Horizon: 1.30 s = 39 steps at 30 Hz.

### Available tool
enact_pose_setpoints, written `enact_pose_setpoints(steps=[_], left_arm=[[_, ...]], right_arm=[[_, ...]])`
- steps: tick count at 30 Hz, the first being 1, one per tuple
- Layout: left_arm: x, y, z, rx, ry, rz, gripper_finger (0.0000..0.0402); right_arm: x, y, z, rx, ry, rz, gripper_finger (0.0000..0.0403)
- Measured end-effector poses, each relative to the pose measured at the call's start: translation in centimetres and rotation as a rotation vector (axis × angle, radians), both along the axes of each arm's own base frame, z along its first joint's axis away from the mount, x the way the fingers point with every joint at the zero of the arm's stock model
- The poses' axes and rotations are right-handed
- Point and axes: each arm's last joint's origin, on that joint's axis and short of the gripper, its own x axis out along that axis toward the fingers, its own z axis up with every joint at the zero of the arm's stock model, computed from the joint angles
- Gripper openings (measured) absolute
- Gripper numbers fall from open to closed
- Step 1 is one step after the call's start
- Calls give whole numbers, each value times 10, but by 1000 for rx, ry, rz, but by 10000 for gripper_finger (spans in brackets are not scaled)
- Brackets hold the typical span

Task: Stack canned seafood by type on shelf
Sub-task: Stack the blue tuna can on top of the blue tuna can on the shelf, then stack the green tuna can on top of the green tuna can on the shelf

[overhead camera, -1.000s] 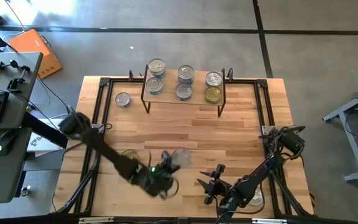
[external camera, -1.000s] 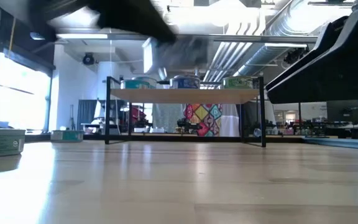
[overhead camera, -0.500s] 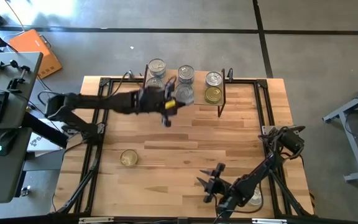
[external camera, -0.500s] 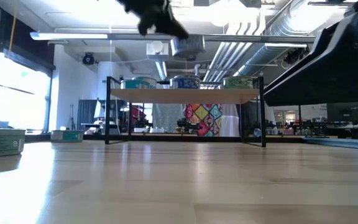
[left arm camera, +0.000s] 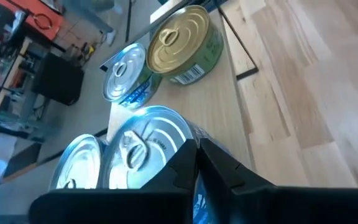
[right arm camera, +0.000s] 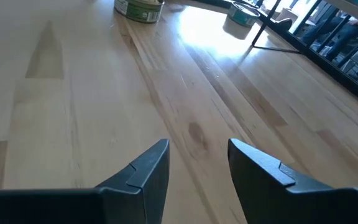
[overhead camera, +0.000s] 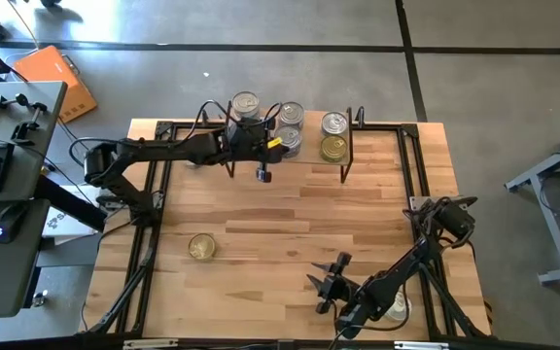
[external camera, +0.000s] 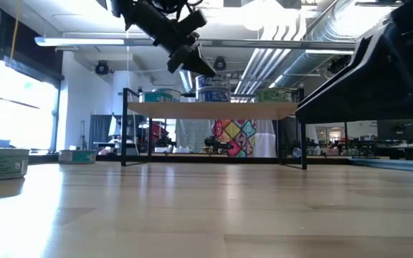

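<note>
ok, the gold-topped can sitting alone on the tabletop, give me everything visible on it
The lone gold-topped can is a short round tin with a gold lid and a greenish side label, as the right wrist view shows. It stands upright, lid up, on the bare wooden tabletop in its front-left part, well clear of the shelf. Nothing touches it; both arms are away from it.

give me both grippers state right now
Left gripper: over the shelf, shut on a silver-topped can.
Right gripper: open, empty, low over the table.

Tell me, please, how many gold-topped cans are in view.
2: one gold-topped can at the shelf's right end, another alone on the open tabletop toward its left side. Others may be hidden.
</note>
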Motion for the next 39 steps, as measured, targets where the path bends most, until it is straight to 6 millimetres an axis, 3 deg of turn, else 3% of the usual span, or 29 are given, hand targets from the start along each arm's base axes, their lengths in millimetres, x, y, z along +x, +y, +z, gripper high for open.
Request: enact_pose_setpoints(steps=[10,15,20,26,29,34,39], left_arm=[[-1,0,1,77,30,39,78],[-8,-17,21,113,-21,39,102],[-19,-58,40,115,-62,134,105],[-43,-125,47,-73,-59,79,88],[-50,-161,38,-130,-46,35,67],[-65,-214,5,-213,-5,-18,27],[-77,-251,-34,-354,-104,18,3]], right_arm=[[1,-1,-1,23,12,4,155],[1,0,-1,25,15,6,155],[-4,0,0,65,78,32,155],[-28,5,28,261,170,72,155],[-41,12,46,426,212,121,155],[-75,37,65,945,482,137,135],[-121,46,59,1006,665,-74,90]])
